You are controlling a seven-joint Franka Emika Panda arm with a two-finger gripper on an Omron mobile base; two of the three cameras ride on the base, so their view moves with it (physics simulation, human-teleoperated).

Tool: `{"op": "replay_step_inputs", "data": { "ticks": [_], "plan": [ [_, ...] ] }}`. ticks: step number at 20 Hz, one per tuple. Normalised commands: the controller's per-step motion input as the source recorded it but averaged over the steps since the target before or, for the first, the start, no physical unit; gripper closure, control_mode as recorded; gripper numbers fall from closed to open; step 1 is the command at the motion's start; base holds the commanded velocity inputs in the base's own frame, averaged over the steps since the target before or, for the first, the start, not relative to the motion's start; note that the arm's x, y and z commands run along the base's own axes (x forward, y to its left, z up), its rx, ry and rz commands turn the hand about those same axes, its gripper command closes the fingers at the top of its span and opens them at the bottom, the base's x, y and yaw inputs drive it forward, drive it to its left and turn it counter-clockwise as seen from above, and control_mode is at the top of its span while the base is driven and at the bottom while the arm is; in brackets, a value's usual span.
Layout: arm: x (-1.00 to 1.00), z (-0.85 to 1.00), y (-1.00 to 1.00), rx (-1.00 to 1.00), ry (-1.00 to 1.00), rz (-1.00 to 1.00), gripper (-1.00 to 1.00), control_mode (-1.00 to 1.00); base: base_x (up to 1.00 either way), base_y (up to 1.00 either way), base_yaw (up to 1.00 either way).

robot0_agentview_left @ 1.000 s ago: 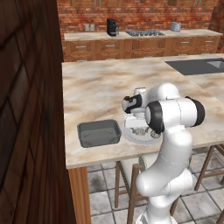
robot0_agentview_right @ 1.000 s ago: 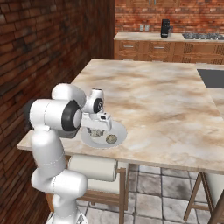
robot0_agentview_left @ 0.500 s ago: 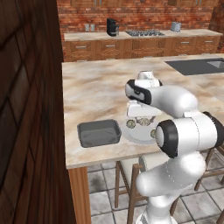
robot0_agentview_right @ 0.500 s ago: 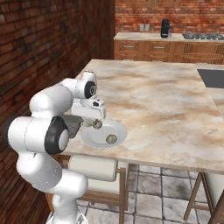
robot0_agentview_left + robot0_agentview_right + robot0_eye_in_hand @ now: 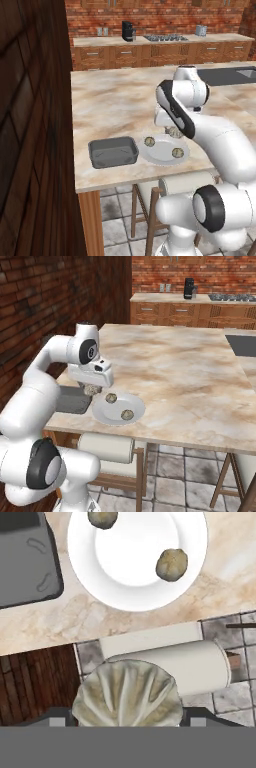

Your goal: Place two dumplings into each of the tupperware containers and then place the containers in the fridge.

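My gripper [image 5: 173, 131] hangs high in front of a round white plate [image 5: 162, 150], shut on a beige dumpling [image 5: 175, 133]. In the hand view that pleated dumpling [image 5: 127, 694] sits large between my fingertips. Two more dumplings lie on the plate, one at its left rim [image 5: 149, 141] and one toward the front [image 5: 177, 152]. They also appear in the right base view [image 5: 111, 398] [image 5: 127, 415] and in the hand view [image 5: 103, 518] [image 5: 172, 564]. The dark grey tupperware tray [image 5: 112, 152] sits empty just left of the plate, near the counter's front edge.
Plate and tray rest on a marble island counter [image 5: 115, 100]. A brick wall [image 5: 30, 125] runs along its left side. A padded stool [image 5: 165, 657] stands below the front edge. A sink [image 5: 225, 75] is set in at the far right.
The arm has folded back and the hand has risen off the plate with one dumpling between its fingers. Plate, tray and the other two dumplings stay put.
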Motion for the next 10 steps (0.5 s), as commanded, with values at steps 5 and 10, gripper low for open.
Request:
{"op": "replay_step_inputs", "data": {
  "ticks": [5, 10],
  "plan": [
    [-0.53, 0.36, 0.05, 0.01, -0.04, 0.05, 1.0, -1.0, 0.0, 0.0, 0.0],
    [-0.06, 0.07, 0.0, 0.0, 0.0, 0.14, 1.0, 1.0, -0.05, 0.0, 0.03]
  ]
}}
